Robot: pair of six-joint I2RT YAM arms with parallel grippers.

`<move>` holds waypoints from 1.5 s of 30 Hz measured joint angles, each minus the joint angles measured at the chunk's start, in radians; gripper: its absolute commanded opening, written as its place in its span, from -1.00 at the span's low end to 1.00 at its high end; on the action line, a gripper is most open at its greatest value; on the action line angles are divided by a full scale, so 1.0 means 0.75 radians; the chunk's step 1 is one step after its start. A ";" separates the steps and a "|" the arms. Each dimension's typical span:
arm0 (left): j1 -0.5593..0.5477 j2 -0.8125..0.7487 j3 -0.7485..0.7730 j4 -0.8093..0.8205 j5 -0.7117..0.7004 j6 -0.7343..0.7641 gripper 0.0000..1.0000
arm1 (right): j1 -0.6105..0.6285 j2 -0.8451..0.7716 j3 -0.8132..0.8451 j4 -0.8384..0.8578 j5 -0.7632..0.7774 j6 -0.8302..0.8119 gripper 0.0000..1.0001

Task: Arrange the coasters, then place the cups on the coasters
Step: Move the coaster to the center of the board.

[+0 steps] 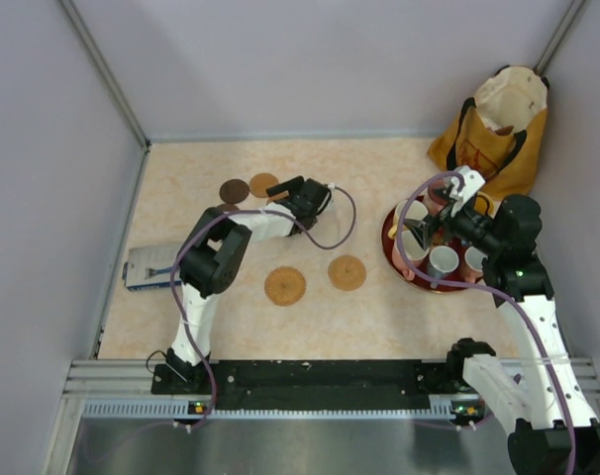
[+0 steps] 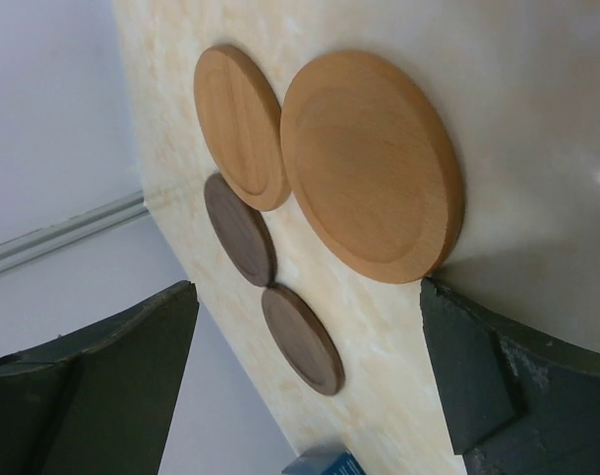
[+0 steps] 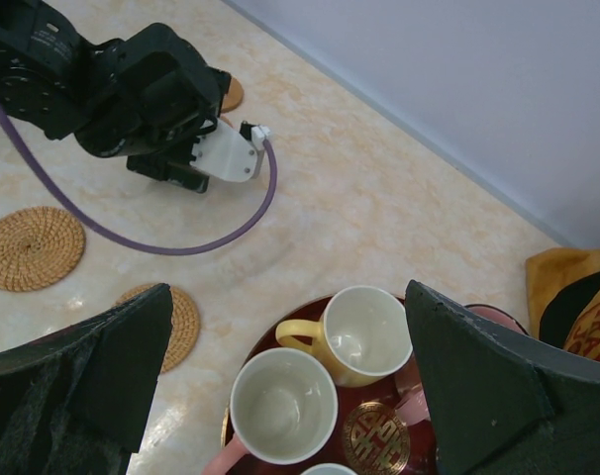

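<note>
Beige marbled tabletop point(image 1: 379, 327) carries everything. Two woven coasters point(image 1: 285, 286) lie flat near its middle, a little toward the near edge. They are side by side but apart.

Four more coasters lie toward the far left corner: two wooden coasters point(image 2: 369, 168) in light tan and two dark coasters point(image 2: 239, 230). From the left wrist view the four are packed close in one group. The wooden ones are nearest to the camera and the dark ones are behind them. I cannot tell whether their edges touch or are only just beside each other.

The left hand point(image 1: 283, 194) is low over the tabletop just beside this group. Its jaws are spread wide and nothing is between them. One finger is very near the rim of the nearest wooden coaster, but contact is not clear.

A red tray point(image 1: 391, 236) sits near the right edge. The cups point(image 1: 442, 262) stand upright on it and close together. Among them are a pale yellow cup point(image 3: 359, 336) and a pink cup point(image 3: 280, 406), both white inside.

The right hand point(image 1: 429, 230) hovers above the tray over the cups. Its jaws are also wide apart and it grips nothing.

A yellow-orange bag point(image 1: 498, 129) stands in the far right corner just behind the tray. A small blue and white box point(image 1: 147, 267) lies at the left edge.
</note>
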 measured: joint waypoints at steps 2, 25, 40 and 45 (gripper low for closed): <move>0.031 0.061 0.080 0.012 -0.032 0.010 0.97 | 0.000 0.000 -0.001 0.000 0.000 0.001 0.97; 0.386 -1.342 -0.323 -0.235 0.599 -0.386 0.97 | 0.338 0.242 0.078 -0.104 0.210 -0.097 0.96; 0.755 -1.755 -0.867 -0.389 0.924 -0.507 0.97 | 0.849 0.773 0.072 -0.112 0.753 -0.315 0.94; 0.796 -1.750 -0.866 -0.387 0.995 -0.527 0.98 | 0.925 0.967 0.075 -0.102 0.878 -0.315 0.96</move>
